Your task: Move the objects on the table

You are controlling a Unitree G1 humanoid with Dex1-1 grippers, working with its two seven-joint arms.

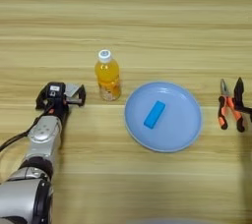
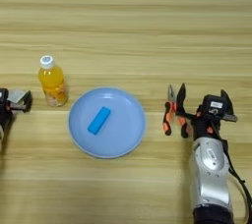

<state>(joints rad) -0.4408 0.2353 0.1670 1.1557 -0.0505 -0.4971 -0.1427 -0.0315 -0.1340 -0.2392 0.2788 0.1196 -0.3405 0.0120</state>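
Left gripper (image 1: 69,95) is open around the grey square block (image 1: 72,90) just left of the bottle (image 1: 108,75), about to grasp it I reckon, the plate (image 1: 184,134) a likely drop, while the right gripper (image 2: 202,101) sits open beside the pliers (image 2: 171,112).

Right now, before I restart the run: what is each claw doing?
Left claw: open around the small grey block.
Right claw: open, empty, beside the pliers.
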